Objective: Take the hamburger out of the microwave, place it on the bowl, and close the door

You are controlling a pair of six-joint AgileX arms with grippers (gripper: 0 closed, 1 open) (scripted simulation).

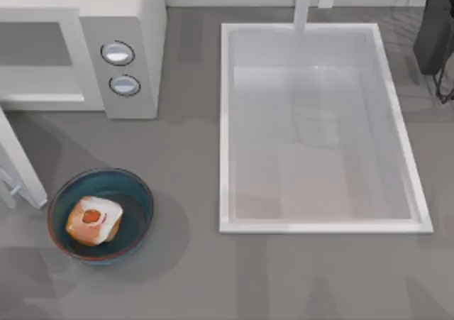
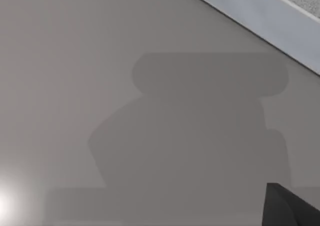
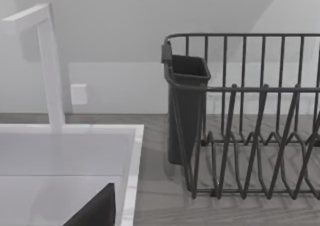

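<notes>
1. Down at the tools first: a dark corner of the left gripper [image 2: 290,208] juts into the left wrist view; whether it is released or clenched I cannot tell, and nothing is seen held in it.
2. Similarly, a dark wedge of the right gripper [image 3: 95,211] sits at the edge of the right wrist view, over the sink; I cannot tell its state either.
3. Beneath the left gripper lies bare grey table [image 2: 100,60] with a broad blocky shadow on it, and a pale strip crosses one corner of that view.
4. Around the right gripper, the right wrist view gives what the top view barely hints at: a dark wire dish rack [image 3: 250,136] with a dark cup-shaped holder [image 3: 186,110] hung on its end, standing just beside the white sink [image 3: 135,151], and a white faucet [image 3: 50,70] rising behind the basin.
5. From above, the sink fills the table's right half, with the rack cut off at the far right corner.
6. The top view alone carries the task's things: the hamburger [image 1: 93,220] rests inside the bowl [image 1: 138,192] at the near left, red spot facing up.
7. Behind the bowl stands the microwave [image 1: 131,22], cavity open; its door [image 1: 18,167] is swung out at the left edge, near the bowl but apart from it.
</notes>
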